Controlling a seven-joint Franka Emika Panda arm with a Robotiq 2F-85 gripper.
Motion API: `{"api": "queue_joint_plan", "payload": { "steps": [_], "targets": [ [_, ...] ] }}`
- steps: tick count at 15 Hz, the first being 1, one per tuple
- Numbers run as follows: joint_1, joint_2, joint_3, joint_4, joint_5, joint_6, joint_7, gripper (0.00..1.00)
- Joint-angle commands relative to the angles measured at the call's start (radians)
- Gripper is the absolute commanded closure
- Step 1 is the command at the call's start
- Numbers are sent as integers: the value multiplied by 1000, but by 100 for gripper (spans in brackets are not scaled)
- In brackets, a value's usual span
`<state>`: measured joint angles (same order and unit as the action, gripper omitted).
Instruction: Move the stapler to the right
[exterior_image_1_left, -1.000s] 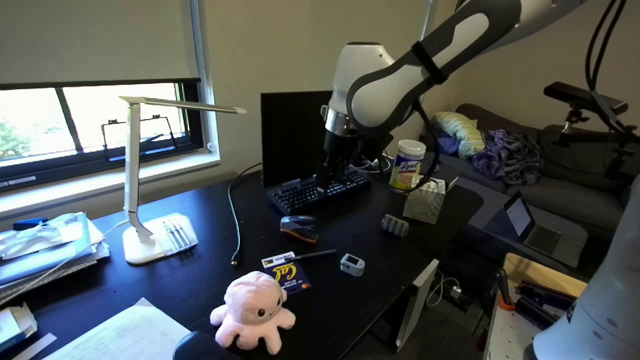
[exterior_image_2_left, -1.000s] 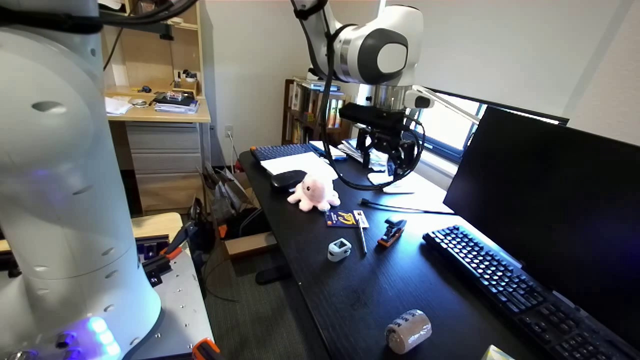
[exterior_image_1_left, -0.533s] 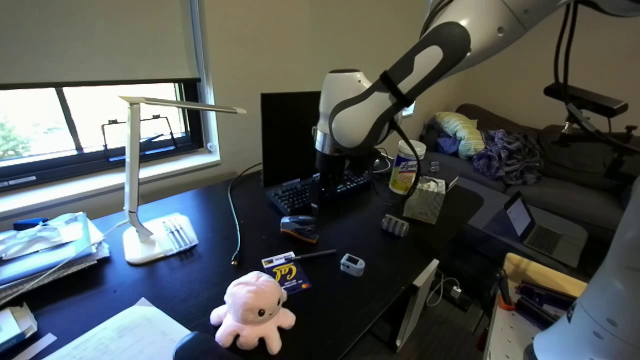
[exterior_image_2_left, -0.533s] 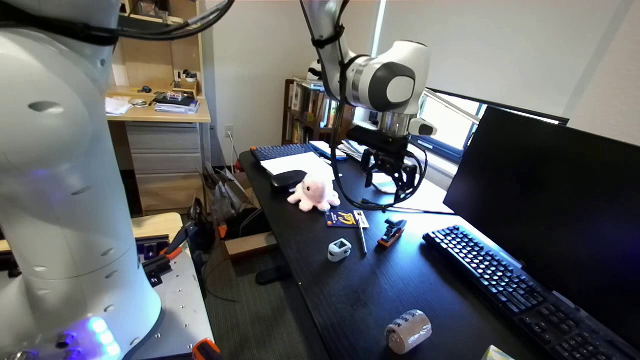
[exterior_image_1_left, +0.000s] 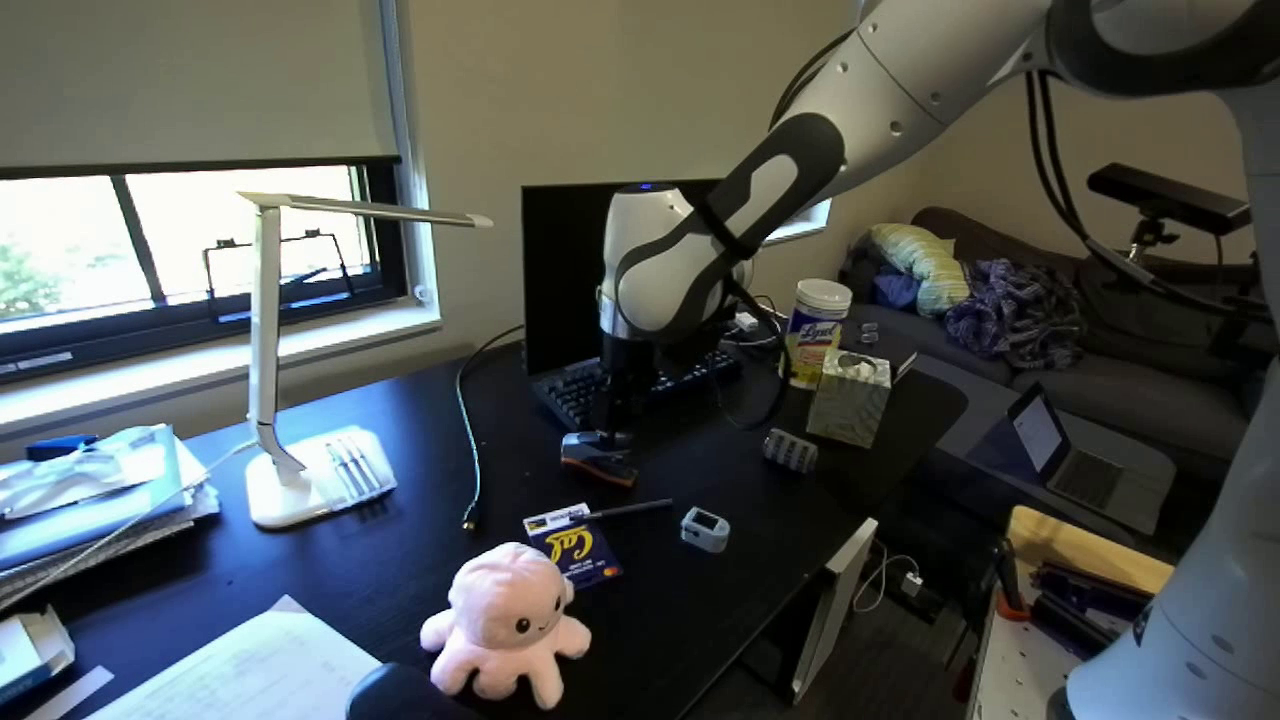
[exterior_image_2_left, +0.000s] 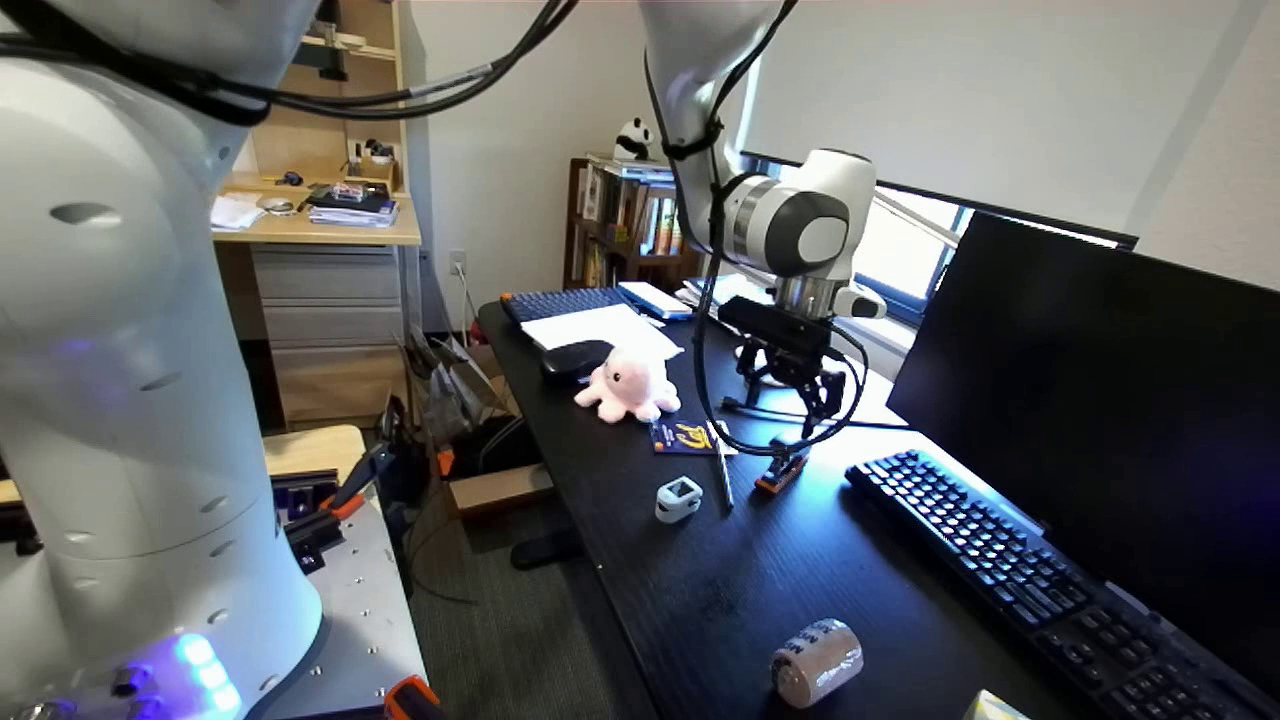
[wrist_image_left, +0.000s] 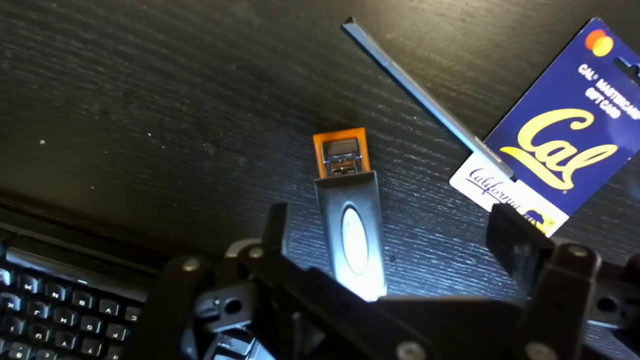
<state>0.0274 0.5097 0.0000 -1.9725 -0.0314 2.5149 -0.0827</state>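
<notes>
On my wrist feed the claw (wrist_image_left: 387, 227) stands wide, its two fingers well apart to either side of the stapler (wrist_image_left: 350, 225), with strips of dark worktop (wrist_image_left: 150, 115) showing between it and each of them. The stapler lies nearer the finger at picture left, orange base jutting toward the top of the view, a pale oval on its dark back. I can't judge fingertip height from here. Up and right of it a slim pen (wrist_image_left: 425, 97) lies aslant, one end on the white strip of a blue gift card (wrist_image_left: 555, 135). The black keyboard (wrist_image_left: 65, 320) fills the lower left corner, partly covered by the claw.

In an exterior view I see the claw pointing down, a fingertip lined up with the stapler's top; they don't touch. The keyboard sits behind, at the foot of the monitor (exterior_image_1_left: 570, 270). In front are the pen, the card and a pink plush octopus (exterior_image_1_left: 505, 620), with a small grey-white device (exterior_image_1_left: 706, 530) near the pen. A wrapped roll (exterior_image_1_left: 790, 452) lies near a tissue box (exterior_image_1_left: 850, 405).

In an exterior view the claw's spread fingers show over the stapler, which rests on the worktop. A black mouse (exterior_image_2_left: 577, 360) sits near the octopus, and a second keyboard (exterior_image_2_left: 565, 303) lies toward the worktop's far end.
</notes>
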Motion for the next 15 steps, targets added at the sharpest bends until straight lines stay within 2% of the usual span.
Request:
{"api": "queue_joint_plan", "payload": {
  "steps": [1, 6, 7, 9, 15],
  "targets": [
    [-54, 97, 46, 120, 32, -37, -86, 0],
    [-105, 175, 101, 228, 55, -85, -187, 0],
    [-109, 183, 107, 242, 53, -100, -206, 25],
    [-99, 195, 98, 267, 37, -117, -204, 33],
    [-38, 192, 22, 270, -35, -61, -111, 74]
  ]
}}
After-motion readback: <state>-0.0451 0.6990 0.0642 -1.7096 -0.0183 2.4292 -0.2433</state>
